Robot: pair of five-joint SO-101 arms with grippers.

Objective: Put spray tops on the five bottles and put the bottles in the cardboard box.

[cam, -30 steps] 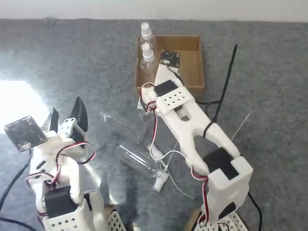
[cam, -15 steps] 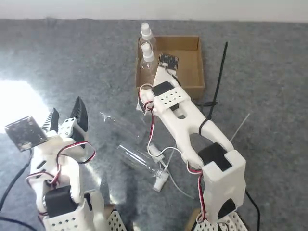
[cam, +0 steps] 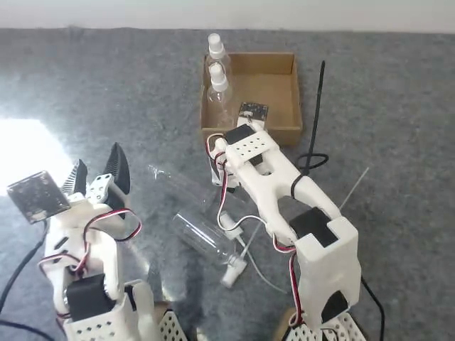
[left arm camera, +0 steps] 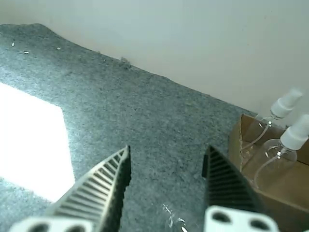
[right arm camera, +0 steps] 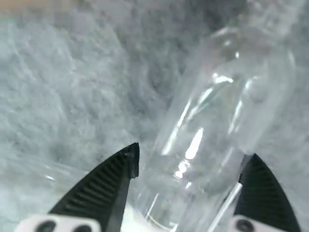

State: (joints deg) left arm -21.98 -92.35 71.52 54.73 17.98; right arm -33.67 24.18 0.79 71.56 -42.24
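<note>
right wrist view: right gripper [right arm camera: 192, 154] fingers spread either side of a clear bottle [right arm camera: 227, 96]; left gripper [left arm camera: 168, 153] fingers spread too, facing empty table.

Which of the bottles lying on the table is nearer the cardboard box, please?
The clear bottle beside the right arm's wrist; the other bottle, with a white piece at its end, lies nearer the arms' bases.

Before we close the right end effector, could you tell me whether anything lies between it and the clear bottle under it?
Nothing visible does. In the right wrist view the right end effector is open, and the clear bottle lies on the table in line with the gap between its jaws.
</note>
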